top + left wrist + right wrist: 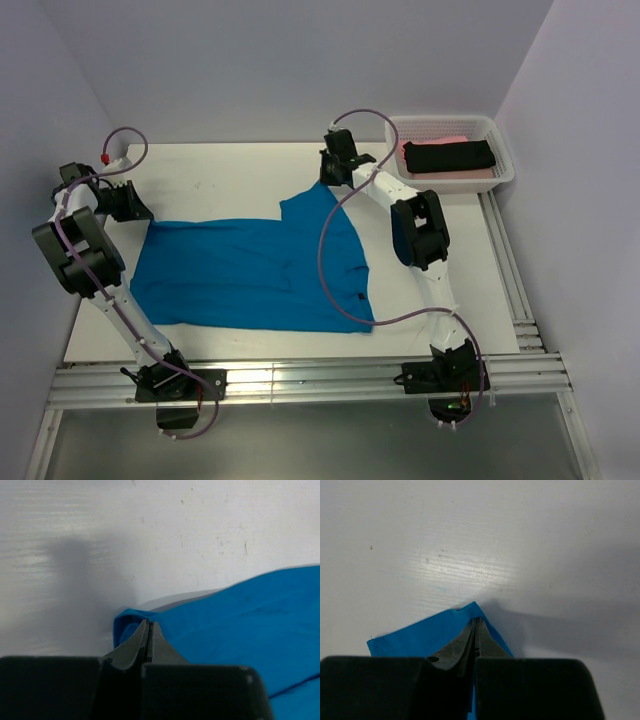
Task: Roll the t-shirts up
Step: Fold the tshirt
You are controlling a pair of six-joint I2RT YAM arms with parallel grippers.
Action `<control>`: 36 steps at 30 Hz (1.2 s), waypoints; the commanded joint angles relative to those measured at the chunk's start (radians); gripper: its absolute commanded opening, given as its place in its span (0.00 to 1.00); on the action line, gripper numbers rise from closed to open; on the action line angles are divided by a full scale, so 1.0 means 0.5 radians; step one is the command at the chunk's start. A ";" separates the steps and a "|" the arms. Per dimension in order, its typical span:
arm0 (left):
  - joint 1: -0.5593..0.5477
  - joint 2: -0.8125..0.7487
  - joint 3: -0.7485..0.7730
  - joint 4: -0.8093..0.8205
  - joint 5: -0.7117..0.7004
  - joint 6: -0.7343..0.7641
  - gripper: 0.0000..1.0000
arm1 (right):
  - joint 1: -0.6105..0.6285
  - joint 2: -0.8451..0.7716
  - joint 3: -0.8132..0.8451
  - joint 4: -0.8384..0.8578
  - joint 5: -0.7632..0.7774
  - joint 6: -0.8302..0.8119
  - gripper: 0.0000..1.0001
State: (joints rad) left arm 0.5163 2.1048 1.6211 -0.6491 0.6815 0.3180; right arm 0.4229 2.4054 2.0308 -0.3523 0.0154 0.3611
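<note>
A turquoise-blue t-shirt lies spread flat across the white table. My left gripper is shut on its far left corner; in the left wrist view the jaws pinch a curled edge of the blue cloth. My right gripper is shut on the shirt's far right corner, a sleeve tip; in the right wrist view the closed jaws sit on the pointed blue corner. A black t-shirt lies on a pink one in the basket.
A white mesh basket stands at the far right corner of the table. Bare white tabletop lies beyond the shirt. Purple walls close in on left, back and right. Metal rails run along the near edge.
</note>
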 commanded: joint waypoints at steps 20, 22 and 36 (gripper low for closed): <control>0.038 -0.071 -0.110 0.218 -0.056 -0.341 0.00 | 0.001 -0.641 -0.729 0.652 -0.104 -0.069 0.00; 0.041 -0.089 -0.125 0.221 -0.038 -0.323 0.00 | 0.001 -0.724 -0.809 0.753 -0.114 -0.066 0.00; 0.044 -0.126 -0.208 0.249 -0.047 -0.256 0.00 | -0.002 -1.086 -1.309 1.076 -0.160 -0.072 0.00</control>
State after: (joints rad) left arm 0.5343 2.1044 1.5242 -0.5468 0.6384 0.1711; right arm 0.4229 1.9354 1.3972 0.1055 -0.0654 0.3405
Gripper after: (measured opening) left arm 0.012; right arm 0.007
